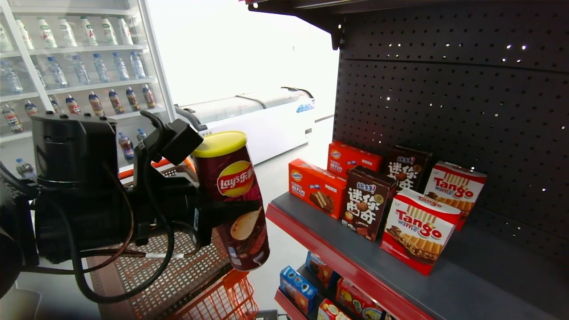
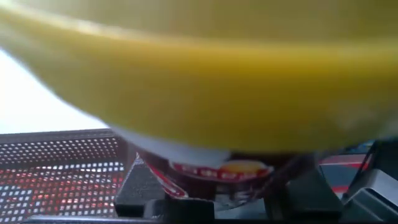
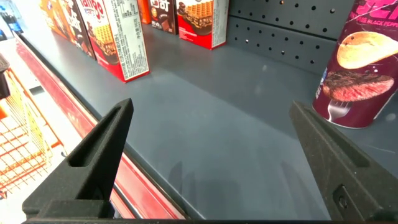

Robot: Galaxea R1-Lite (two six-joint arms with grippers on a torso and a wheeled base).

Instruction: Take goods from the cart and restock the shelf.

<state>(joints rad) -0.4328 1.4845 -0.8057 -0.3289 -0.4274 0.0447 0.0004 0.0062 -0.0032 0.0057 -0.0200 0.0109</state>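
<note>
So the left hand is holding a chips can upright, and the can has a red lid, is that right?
Not quite. The left hand does hold the chips can upright, but its lid is yellow, not red. The head view shows this.

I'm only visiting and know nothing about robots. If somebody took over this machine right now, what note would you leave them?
Left end effector: shut on a chips can, held upright above the cart, beside the shelf.
Right end effector: open and empty, over a bare stretch of shelf.
Done: a second can stands on the shelf by the back panel, apart from the snack boxes.
Left: set the held can on the shelf. Most of the cart's contents are hidden.
</note>
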